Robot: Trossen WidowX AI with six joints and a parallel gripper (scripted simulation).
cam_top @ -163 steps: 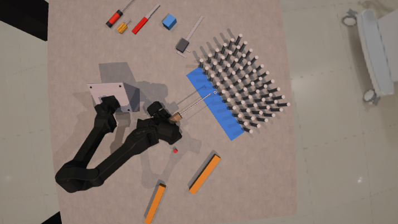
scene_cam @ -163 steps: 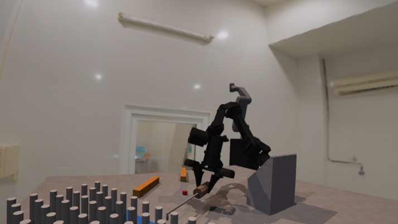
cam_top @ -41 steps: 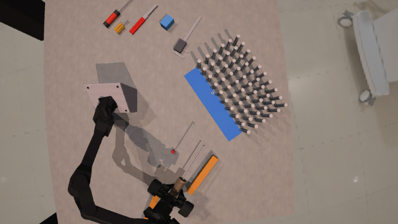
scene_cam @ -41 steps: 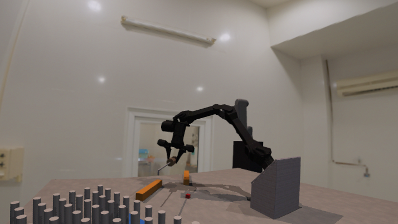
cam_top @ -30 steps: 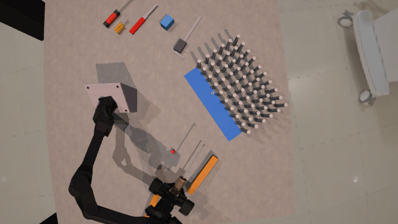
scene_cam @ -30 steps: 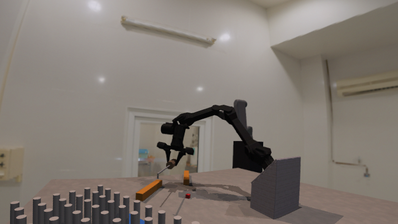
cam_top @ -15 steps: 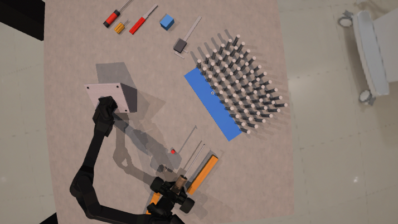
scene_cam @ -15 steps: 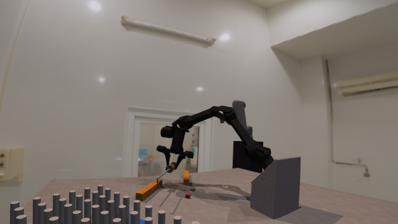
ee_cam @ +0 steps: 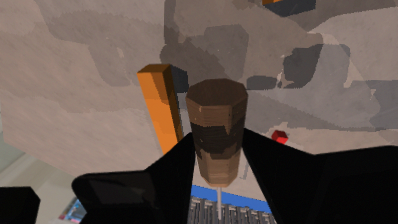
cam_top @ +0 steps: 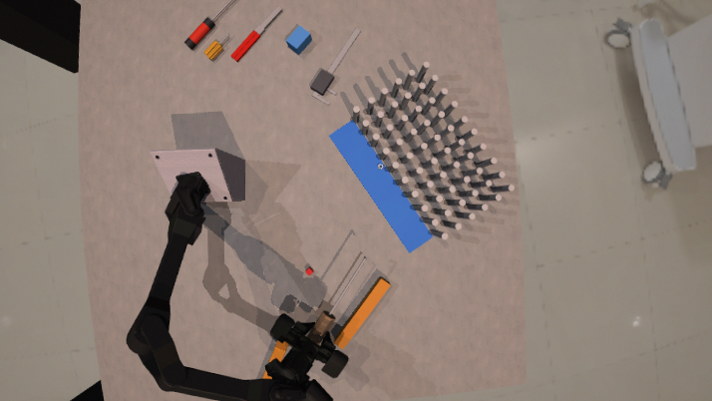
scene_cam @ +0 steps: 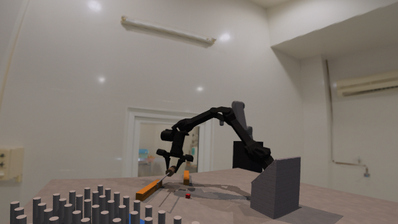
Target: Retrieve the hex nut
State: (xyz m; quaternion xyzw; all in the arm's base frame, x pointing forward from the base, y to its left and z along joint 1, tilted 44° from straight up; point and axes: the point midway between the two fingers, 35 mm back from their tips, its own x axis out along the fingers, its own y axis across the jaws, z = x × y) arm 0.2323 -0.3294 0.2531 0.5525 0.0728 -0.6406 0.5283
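Blue cube [cam_top: 298, 39] beside red-handled screwdrivers [cam_top: 199, 33]; small red cube [cam_top: 309, 271] apart.

In the wrist view the brown tool handle's [ee_cam: 218, 125] lower sides show between the gripper's fingers; the spacers [ee_cam: 225, 212] are cut off at the bottom edge.

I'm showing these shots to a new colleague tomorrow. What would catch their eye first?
Probably the dense field of upright grey spacers at the table's right, with the bright blue taped strip along its front edge and a tiny nut lying at the strip's spacer-side edge. Next, the black arm reaching to the near edge, its gripper clamped on a brown-handled thin-shafted tool, beside an orange bar.
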